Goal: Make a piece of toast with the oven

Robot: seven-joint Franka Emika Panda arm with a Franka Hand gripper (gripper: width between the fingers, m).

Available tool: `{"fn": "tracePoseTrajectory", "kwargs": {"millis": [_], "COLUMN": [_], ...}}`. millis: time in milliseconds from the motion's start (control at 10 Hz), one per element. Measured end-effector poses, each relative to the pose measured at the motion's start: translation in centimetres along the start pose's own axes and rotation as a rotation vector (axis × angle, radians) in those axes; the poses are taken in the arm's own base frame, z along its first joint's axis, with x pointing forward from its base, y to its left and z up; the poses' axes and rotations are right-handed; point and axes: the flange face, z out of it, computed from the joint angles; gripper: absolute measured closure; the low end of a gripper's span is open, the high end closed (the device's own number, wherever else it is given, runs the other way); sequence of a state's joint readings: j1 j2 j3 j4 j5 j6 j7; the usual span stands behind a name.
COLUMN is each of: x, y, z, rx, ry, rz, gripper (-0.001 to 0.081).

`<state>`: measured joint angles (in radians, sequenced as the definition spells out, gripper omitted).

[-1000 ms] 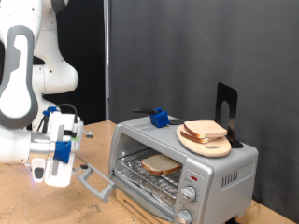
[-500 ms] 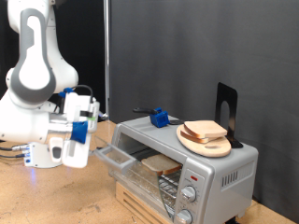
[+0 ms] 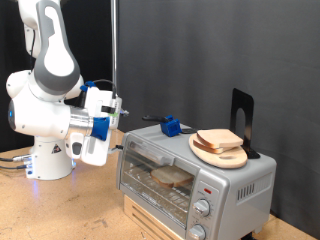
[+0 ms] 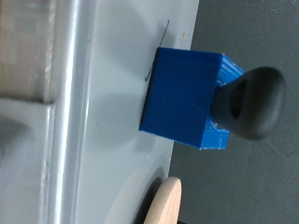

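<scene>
door-closing step: oven (image 3: 190, 180) door looking shut w/ piece of toast (image 3: 172, 177) sitting on rack inside. tool (image 3: 118, 128) hovering by oven's top edge, exterior view's left; jaws open. next move probably needing a knob turn.

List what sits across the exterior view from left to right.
Robot arm base → gripper at the oven door's top edge → blue block → round board with bread → black stand.

I count one oven (image 3: 195, 172), two knobs (image 3: 201, 209) on its front, three bread slices: one piece of toast (image 3: 172, 177) inside, two (image 3: 221, 140) on the single round board (image 3: 216, 153), plus one blue block (image 3: 172, 126).
</scene>
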<state>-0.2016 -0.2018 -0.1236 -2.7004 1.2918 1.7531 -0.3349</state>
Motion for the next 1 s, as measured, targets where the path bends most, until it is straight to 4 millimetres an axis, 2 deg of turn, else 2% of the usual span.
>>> {"fn": "tracePoseTrajectory", "kwargs": {"millis": [200, 600, 800, 1000], "x": [-0.5, -0.8, -1.4, -1.6], "y": [0.3, 1.2, 1.2, 0.5], "z": [-0.9, -6.2, -5.9, -8.4], "rx": [-0.014, -0.007, 0.004, 0.03], "ry": [0.011, 0.096, 0.014, -0.083], "rz": [0.04, 0.084, 0.071, 0.045], "gripper": [0.0006, 0.0006, 0.0006, 0.0006]}}
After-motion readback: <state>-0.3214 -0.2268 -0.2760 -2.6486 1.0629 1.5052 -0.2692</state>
